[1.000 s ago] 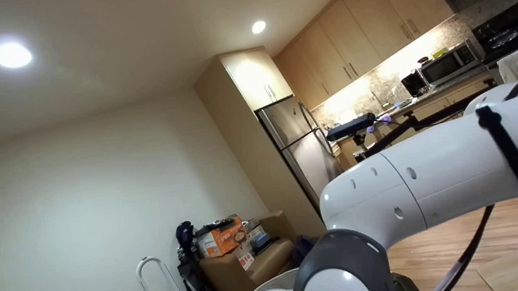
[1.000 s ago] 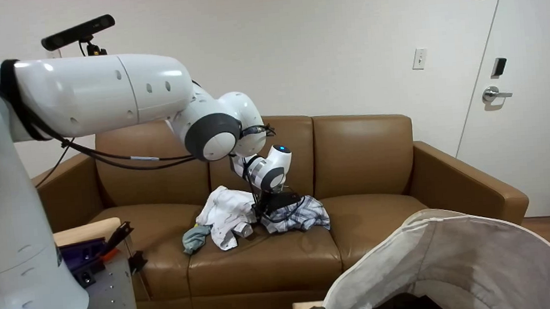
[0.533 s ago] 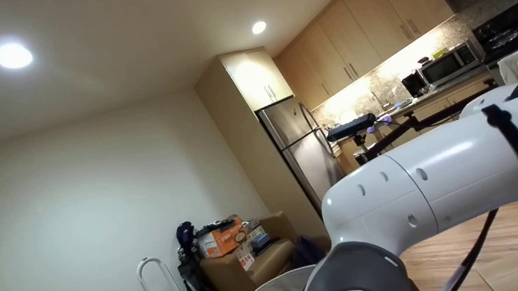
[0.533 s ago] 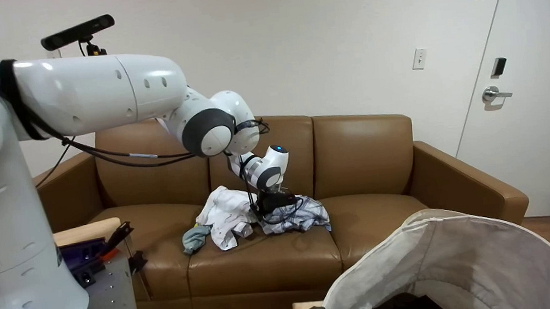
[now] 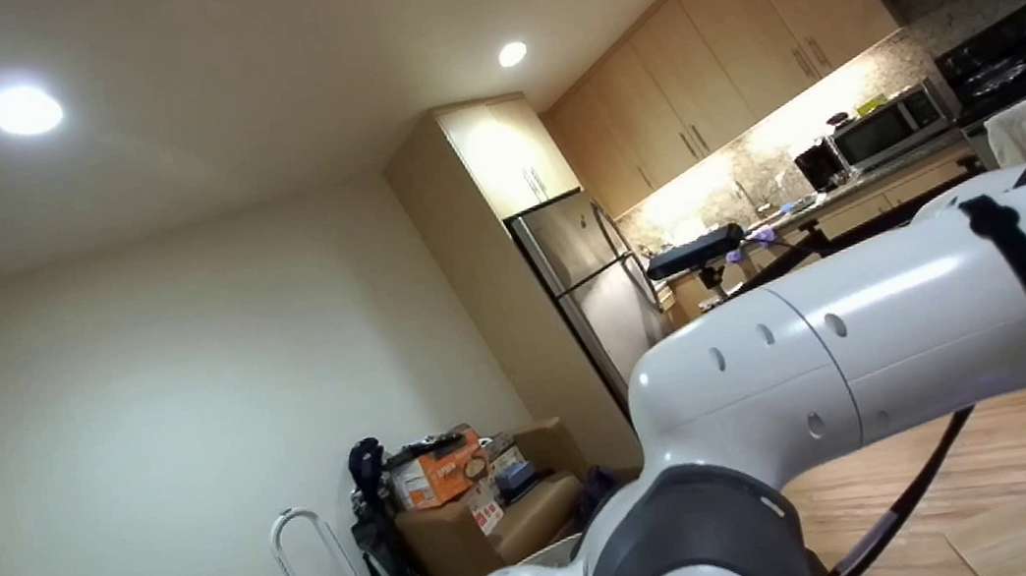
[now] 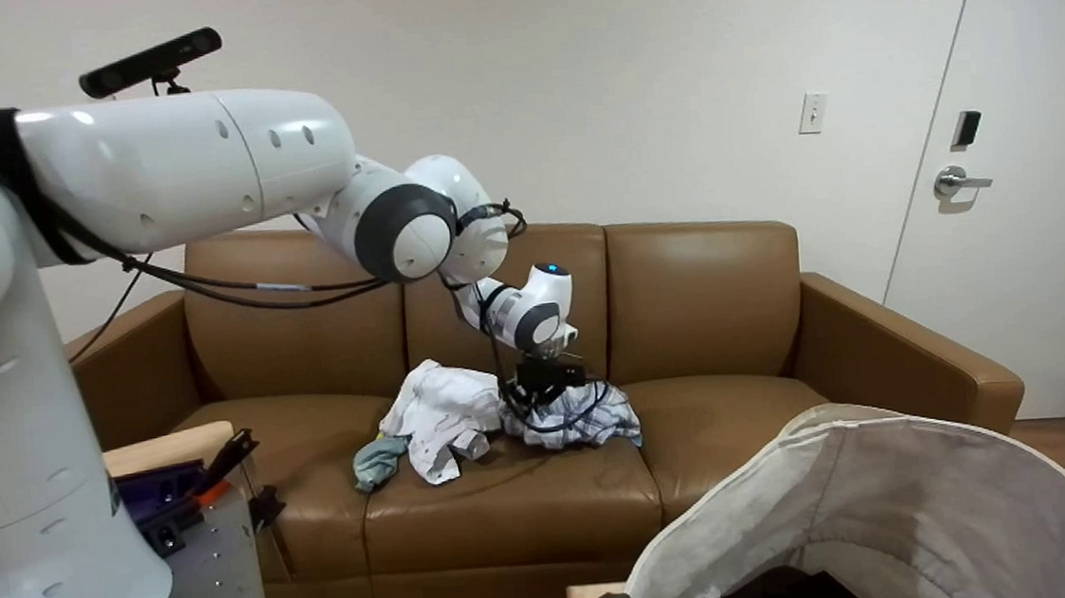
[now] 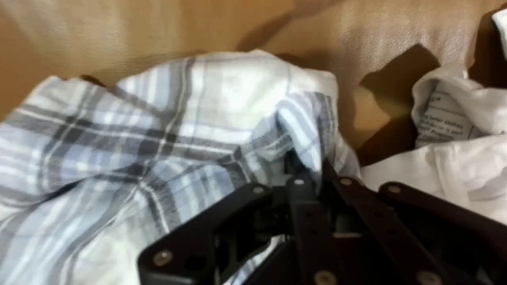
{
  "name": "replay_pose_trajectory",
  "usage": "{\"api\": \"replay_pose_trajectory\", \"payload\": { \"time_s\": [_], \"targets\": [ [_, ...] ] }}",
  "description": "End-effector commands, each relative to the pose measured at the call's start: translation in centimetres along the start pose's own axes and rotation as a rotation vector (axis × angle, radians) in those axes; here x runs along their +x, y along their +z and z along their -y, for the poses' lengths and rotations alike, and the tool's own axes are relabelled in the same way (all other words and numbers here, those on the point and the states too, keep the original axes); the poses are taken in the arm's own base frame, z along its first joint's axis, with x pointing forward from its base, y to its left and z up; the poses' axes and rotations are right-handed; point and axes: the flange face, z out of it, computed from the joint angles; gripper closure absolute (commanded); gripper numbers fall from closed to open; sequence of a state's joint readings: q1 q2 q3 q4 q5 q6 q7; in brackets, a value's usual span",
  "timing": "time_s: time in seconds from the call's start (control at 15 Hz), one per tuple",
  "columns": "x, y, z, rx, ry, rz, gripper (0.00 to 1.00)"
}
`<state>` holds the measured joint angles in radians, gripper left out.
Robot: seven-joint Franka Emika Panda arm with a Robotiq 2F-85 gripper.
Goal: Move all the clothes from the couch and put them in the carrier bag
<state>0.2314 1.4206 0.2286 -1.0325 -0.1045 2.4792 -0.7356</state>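
gripper clamped on a fold of the plaid shirt; in an exterior view the carrier bag, presumably the next goal, lies to the right and nearer than both.

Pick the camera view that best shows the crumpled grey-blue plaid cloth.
Wrist view: the plaid cloth appears large, its dark checks clear. An exterior view shows it smaller, partly hidden by the black gripper; an exterior view facing pale wooden cabinets misses it.
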Motion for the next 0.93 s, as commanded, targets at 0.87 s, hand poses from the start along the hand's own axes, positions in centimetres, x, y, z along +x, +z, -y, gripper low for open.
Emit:
{"api": "replay_pose_trajectory", "payload": {
  "time_s": [0.87],
  "targets": [
    [3.9,-20.3,0.3,-0.357,0.258,-0.094,0.91]
  ]
}}
